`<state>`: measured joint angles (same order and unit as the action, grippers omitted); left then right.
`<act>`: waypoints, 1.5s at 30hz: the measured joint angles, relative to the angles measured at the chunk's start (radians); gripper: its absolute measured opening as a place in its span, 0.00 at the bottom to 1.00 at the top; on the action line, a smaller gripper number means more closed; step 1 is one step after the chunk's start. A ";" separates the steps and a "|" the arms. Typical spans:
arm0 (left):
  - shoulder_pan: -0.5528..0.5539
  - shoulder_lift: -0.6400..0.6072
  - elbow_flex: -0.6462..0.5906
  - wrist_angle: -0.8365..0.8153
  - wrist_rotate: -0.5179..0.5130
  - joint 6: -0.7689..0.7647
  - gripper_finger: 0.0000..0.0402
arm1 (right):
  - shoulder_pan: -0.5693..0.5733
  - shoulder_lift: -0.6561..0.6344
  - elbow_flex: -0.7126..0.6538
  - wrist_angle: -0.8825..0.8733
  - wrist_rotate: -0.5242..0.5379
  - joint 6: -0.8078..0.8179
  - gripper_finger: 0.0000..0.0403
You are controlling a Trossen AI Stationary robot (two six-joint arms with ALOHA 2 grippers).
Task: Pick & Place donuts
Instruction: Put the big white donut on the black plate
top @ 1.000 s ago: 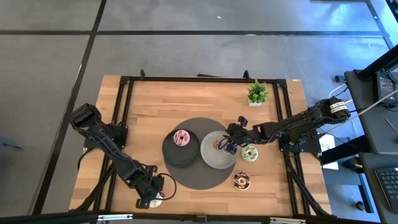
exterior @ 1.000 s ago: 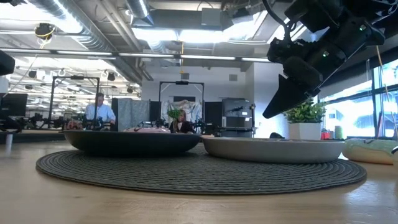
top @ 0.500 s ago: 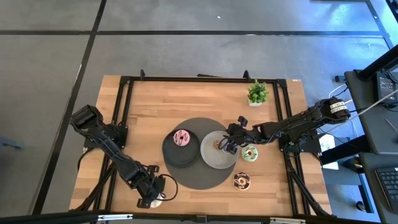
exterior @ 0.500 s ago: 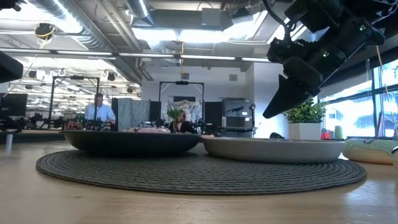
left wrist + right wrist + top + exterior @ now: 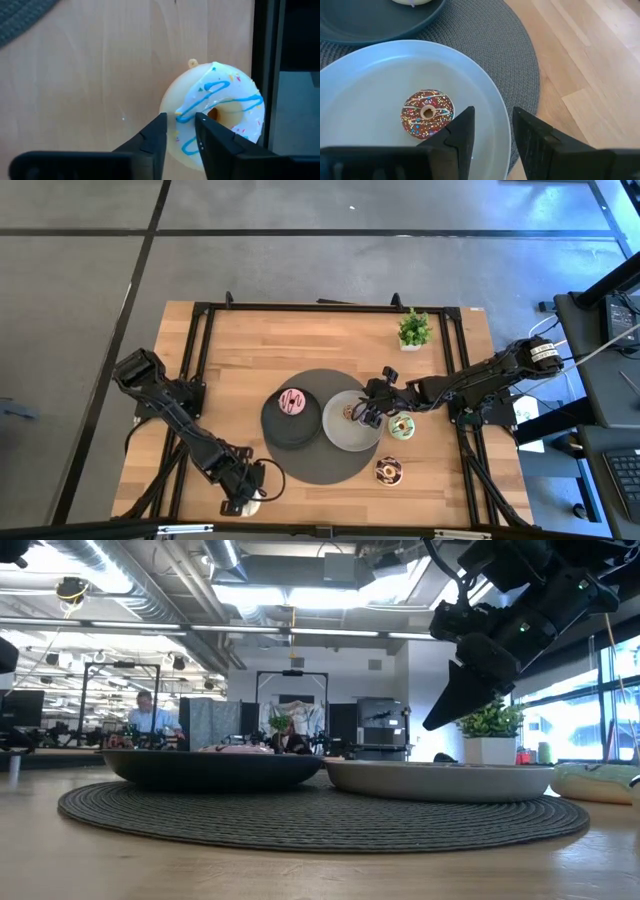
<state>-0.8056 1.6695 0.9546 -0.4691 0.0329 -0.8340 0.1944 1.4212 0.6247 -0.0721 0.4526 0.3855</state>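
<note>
Your right fingers point(image 5: 492, 131) hang spread above the grey plate point(image 5: 365, 95), clear of the chocolate donut point(image 5: 427, 112) lying there. Your left fingers point(image 5: 181, 134) straddle the white donut point(image 5: 215, 112) beside the worktop point(image 5: 75, 75) edge; a nudge could tip it off.

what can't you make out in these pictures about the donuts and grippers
- Left gripper: high view, too small to tell whether its fingers touch the white donut with blue icing; the wrist view shows only their tips beside it.
- Pink donut: low view, mostly hidden behind the dark plate rim.
- Chocolate sprinkled donut: low view, hidden inside the grey plate.
</note>
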 joint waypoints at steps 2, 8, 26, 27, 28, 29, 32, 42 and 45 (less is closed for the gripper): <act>-0.001 0.000 0.000 -0.002 0.004 -0.001 0.29 | 0.000 0.000 0.000 0.000 0.000 0.000 0.33; -0.001 0.000 0.000 -0.004 0.005 -0.007 0.42 | 0.000 0.000 0.000 0.000 0.000 -0.001 0.33; -0.007 0.007 0.000 0.005 0.039 -0.114 0.44 | 0.000 0.000 0.000 0.000 0.000 0.000 0.33; -0.007 0.009 0.000 0.004 0.037 -0.114 0.43 | 0.000 0.000 0.000 0.000 0.000 0.000 0.33; -0.007 0.009 0.000 0.004 0.037 -0.113 0.42 | 0.000 0.000 0.000 0.000 0.000 -0.001 0.33; -0.007 0.009 0.000 0.005 0.037 -0.108 0.41 | 0.000 0.000 0.000 0.000 0.000 -0.001 0.33; -0.007 0.013 0.000 0.006 0.037 -0.107 0.37 | 0.000 0.000 0.000 0.000 0.000 -0.003 0.33; -0.003 0.013 0.000 0.030 0.040 -0.063 0.15 | 0.000 0.000 0.000 0.000 0.000 -0.027 0.33; 0.009 0.012 0.000 0.030 0.082 -0.061 0.06 | 0.000 0.000 0.000 0.000 0.000 -0.027 0.33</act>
<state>-0.7965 1.6819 0.9546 -0.4393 0.1150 -0.8950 0.1944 1.4212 0.6243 -0.0723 0.4526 0.3580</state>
